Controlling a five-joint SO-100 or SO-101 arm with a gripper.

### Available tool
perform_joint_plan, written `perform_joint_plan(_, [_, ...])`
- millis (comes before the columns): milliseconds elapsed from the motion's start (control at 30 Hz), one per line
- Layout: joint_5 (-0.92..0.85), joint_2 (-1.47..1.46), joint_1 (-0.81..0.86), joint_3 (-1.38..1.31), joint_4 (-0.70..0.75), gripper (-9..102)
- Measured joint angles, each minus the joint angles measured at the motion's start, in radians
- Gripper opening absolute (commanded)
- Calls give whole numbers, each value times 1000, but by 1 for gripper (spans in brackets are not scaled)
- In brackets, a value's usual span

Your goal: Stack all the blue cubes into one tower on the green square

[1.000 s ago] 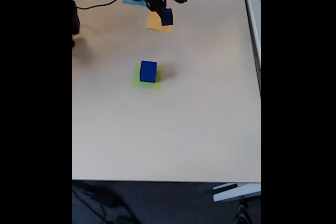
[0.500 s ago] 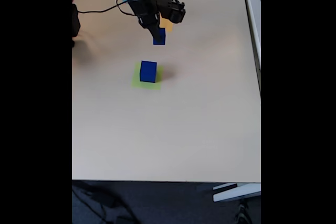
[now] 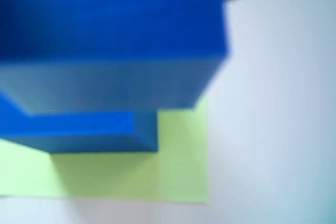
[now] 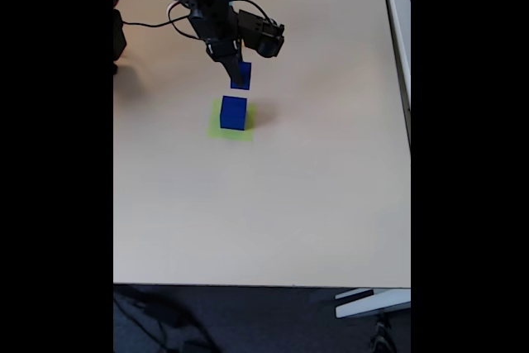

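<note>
I've swung the gripper [image 4: 238, 72], clamped on the medium cube [image 4: 240, 75], off the orange patch to just above the large cube [image 4: 233, 112] on the green square [image 4: 216, 128], so stacking comes next.

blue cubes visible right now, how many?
2. One cube sits on the green square at; the other is held in the hand at, just above and behind it in the fixed view. The arm may hide a third.

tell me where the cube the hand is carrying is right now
In the fixed view the carried blue cube hangs in the hand, just above the larger blue cube sitting on the green square.
</note>
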Motion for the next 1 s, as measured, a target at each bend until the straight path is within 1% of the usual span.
perform_joint_plan(533, [-41, -77, 69, -3, -28, 1])
perform_joint_plan(1000, [-58, -87, 77, 15, -74, 1])
